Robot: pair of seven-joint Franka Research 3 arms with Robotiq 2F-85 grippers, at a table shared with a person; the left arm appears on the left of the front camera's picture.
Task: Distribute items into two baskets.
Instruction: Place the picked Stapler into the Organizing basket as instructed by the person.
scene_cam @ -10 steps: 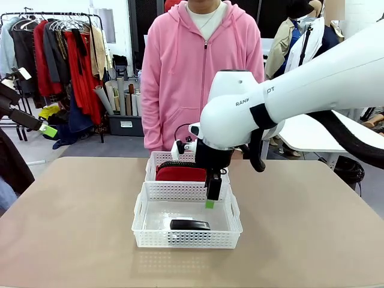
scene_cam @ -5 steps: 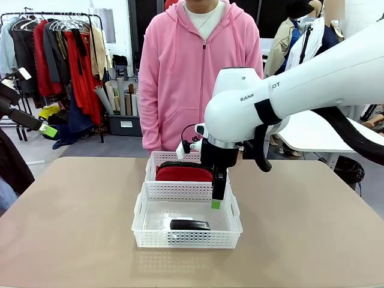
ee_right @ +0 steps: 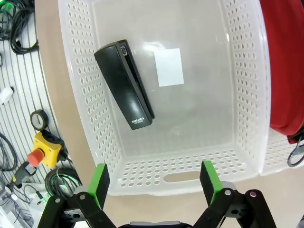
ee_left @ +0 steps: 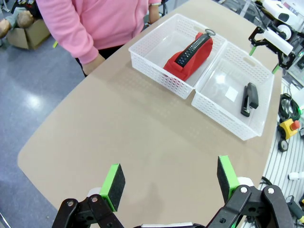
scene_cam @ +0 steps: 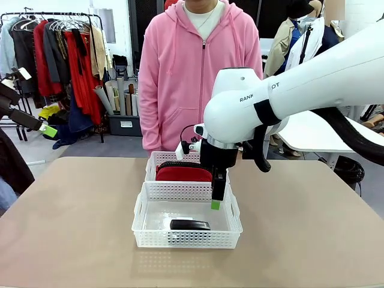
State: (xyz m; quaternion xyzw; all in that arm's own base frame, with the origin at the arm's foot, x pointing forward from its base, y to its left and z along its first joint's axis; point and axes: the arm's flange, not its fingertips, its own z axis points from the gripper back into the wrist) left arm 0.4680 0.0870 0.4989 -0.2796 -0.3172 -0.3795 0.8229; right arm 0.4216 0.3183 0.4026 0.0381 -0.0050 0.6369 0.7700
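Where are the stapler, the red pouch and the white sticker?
stapler (ee_right: 124, 84), right wrist view, middle of its black top.
pouch (ee_left: 189, 58), left wrist view, red side.
sticker (ee_right: 168, 67), right wrist view, its centre.

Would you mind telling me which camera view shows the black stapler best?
The right wrist view: the stapler lies large and unobstructed on its basket's floor. The left wrist view shows it small; the front view shows it low behind the lattice wall.

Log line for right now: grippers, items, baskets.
left gripper: open, empty | right gripper: open, empty, over near basket | stapler: in near basket | red pouch: in far basket
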